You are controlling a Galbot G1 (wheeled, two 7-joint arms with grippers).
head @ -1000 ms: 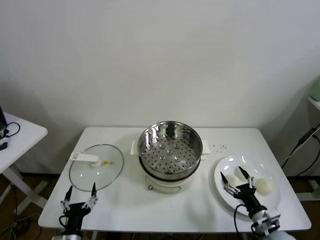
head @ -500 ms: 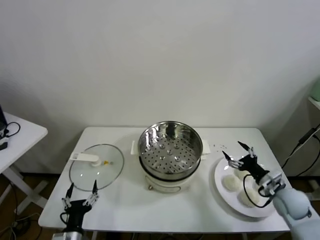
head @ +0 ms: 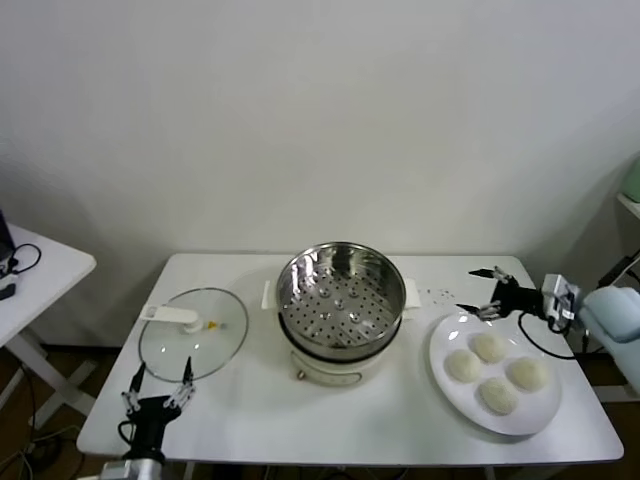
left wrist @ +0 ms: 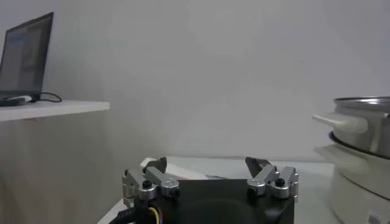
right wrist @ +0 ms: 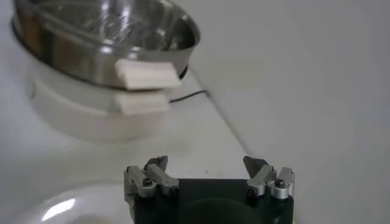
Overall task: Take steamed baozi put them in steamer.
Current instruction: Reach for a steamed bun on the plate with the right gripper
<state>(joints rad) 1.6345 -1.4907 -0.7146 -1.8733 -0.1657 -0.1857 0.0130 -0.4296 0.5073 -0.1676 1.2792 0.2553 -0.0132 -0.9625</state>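
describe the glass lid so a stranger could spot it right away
On the white table, look to the left of the steel steamer. The glass lid lies flat there: a clear round disc with a white handle, unlike the white plate holding four baozi.

shiny steel steamer (head: 340,300), smooth matt baozi (head: 489,347)

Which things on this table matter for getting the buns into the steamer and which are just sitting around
For the job:
- four steamed baozi on the white plate
- steamer, holding no buns
- right tool, open, hovering past the plate's far edge
- left tool, open, parked at the near edge

Just lying about:
- glass lid, flat beside the steamer
- side table
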